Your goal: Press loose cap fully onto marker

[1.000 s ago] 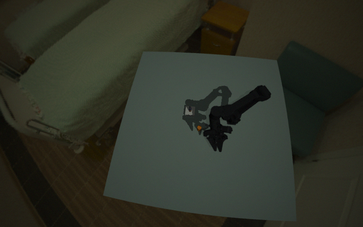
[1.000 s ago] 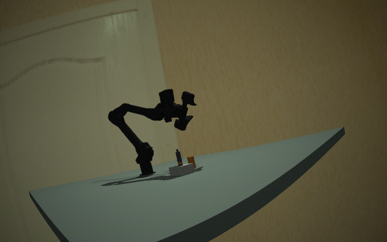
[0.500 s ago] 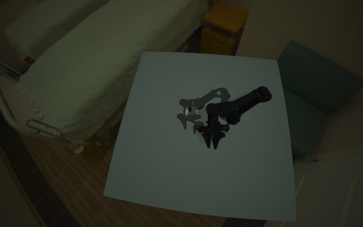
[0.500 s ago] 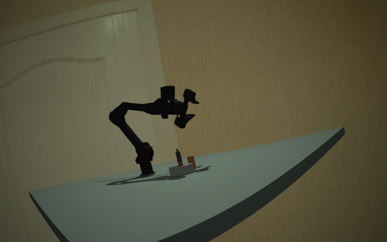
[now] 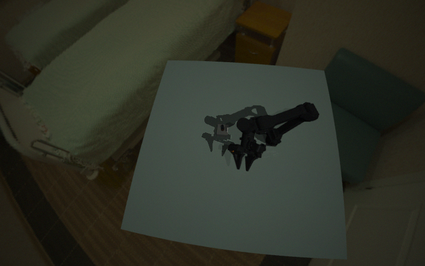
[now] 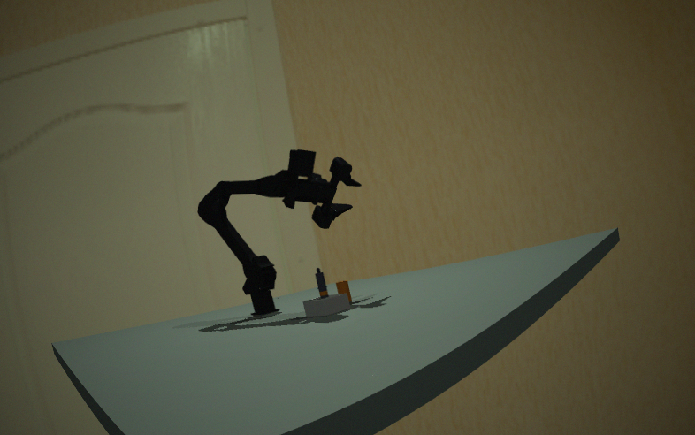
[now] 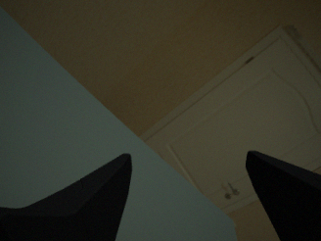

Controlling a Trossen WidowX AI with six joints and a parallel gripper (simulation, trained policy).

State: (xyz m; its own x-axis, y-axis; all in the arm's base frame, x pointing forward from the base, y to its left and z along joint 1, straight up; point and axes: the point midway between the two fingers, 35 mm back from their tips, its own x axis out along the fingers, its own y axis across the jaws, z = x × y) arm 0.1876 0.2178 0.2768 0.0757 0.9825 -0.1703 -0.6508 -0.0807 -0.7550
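While the gripper [image 5: 243, 170] [image 6: 356, 195] [image 7: 189, 160] hangs well open and holding nothing, the orange cap [image 6: 343, 291] stands on the desk [image 5: 219, 213] [image 6: 215, 379] [image 7: 44, 127] below it; fetching the cap seems the step, calling for a downward tilt and descent.

Jaws [image 5: 242, 170] [image 6: 356, 195] now closer to level
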